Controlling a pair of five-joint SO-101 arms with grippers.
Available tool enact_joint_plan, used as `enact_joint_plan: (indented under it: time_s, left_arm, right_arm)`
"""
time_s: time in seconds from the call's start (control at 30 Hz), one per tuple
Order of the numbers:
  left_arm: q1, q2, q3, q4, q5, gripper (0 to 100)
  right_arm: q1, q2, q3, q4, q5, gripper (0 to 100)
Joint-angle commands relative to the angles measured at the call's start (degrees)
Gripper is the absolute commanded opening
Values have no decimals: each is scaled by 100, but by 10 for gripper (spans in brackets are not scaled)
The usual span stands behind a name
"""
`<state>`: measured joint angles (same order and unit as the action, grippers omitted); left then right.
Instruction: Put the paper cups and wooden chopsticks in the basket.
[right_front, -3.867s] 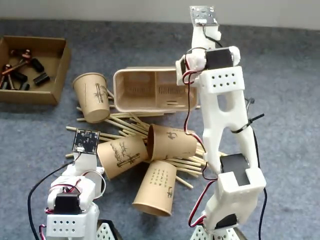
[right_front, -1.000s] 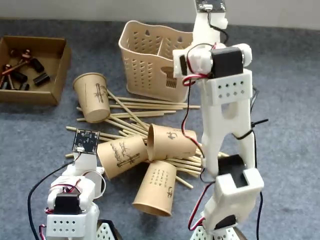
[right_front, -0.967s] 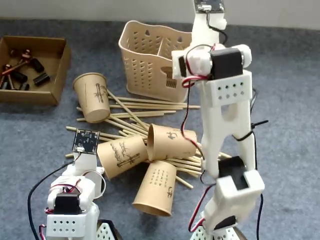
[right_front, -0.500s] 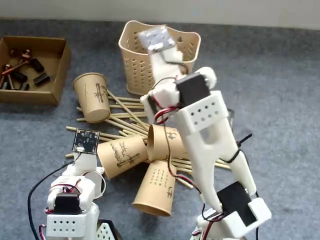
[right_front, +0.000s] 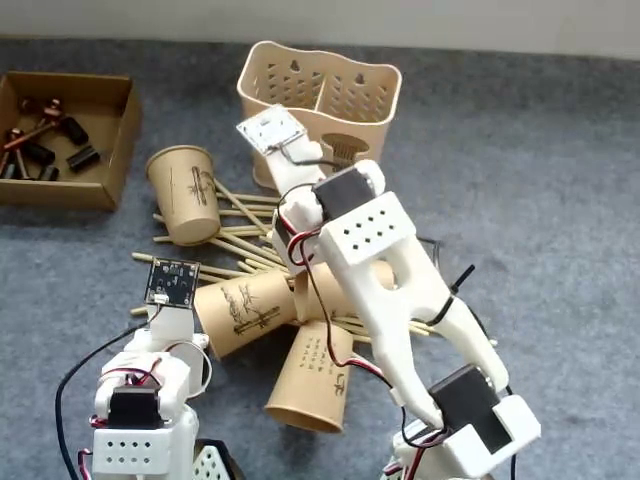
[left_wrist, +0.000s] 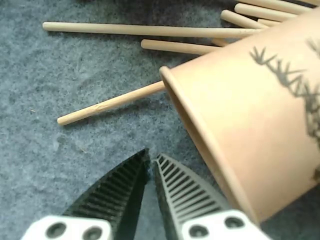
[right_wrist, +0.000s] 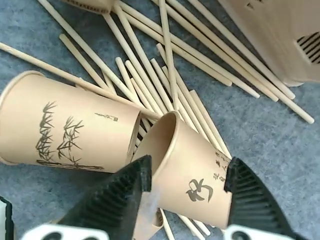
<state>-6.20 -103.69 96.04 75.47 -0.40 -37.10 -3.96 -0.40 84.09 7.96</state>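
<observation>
Grey felt counter, cluttered. Biggest thing on it is the right arm, stretched long over the heap. The left arm sits low at the near edge. Beyond the pile stands the basket, upright, and well off to one side a cardboard box of small dark parts (not part of the job, I'd say). All four paper cups lie on their sides on the counter: first cup near the box, second cup in front of the left arm, third cup at the near edge of the heap, fourth cup under the right arm with its mouth up against the second cup's base. The wooden chopsticks lie fanned loose beneath and between them, some reaching the basket's foot. The right pincer is spread wide, a finger either side of the fourth cup, gripping nothing. The left pincer is nearly closed, a slit only, empty, just beside the second cup's rim. My read: a cup pick is in hand. Next it calls for settling lower, closing gently on the soft wall, lifting clear of the sticks and carrying to the basket. Hard to make out: the arm covers most of the fourth cup from above, the basket's walls hide its floor, and I cannot tell whether the right fingers touch the cup.
</observation>
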Motion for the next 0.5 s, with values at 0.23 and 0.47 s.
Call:
enact_joint_plan:
  time_s: [0.23,0.47]
  left_arm:
    - [84,-31,119,18,-9,7]
    - [84,-31,119,18,-9,7]
  right_arm:
    - [-66,-242,585,-892,448,238]
    - [-84,-242,1147,-989,703,234]
